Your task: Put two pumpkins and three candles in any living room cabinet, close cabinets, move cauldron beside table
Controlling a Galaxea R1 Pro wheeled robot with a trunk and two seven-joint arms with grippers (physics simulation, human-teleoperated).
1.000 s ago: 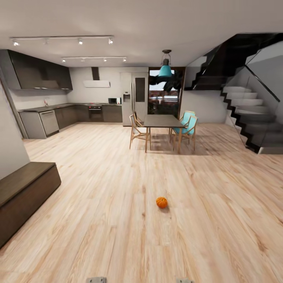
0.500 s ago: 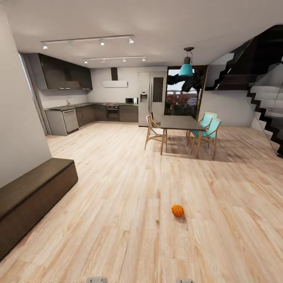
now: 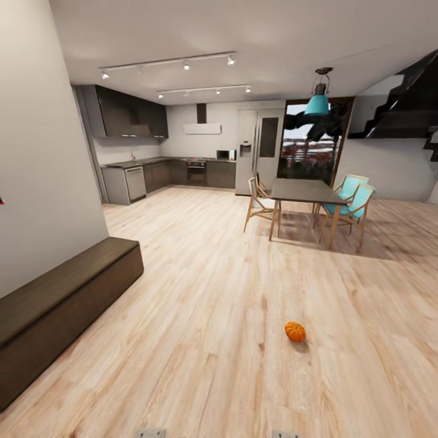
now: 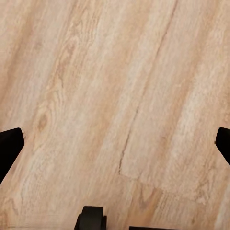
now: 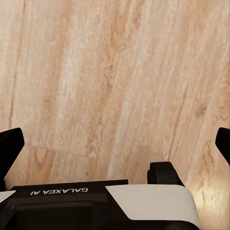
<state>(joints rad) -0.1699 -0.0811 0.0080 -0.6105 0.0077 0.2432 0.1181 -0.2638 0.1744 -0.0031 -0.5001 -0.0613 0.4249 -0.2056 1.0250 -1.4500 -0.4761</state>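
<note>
Turning left, the pumpkin (image 3: 295, 331) at one o'clock, stop close; both hands hang spread apart over bare floor (image 3: 201, 340)

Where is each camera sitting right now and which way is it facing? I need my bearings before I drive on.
Head view: on the robot's head, looking forward and down across the wood floor at a pumpkin, the low dark cabinet at left, the dining table and the kitchen beyond.
Left wrist view: on the left arm, looking down at floor planks between the open left gripper fingertips.
Right wrist view: on the right arm, also aimed at bare floor; the open right gripper and its black-and-white housing show.
Shared: all three see the same wood floor.
</note>
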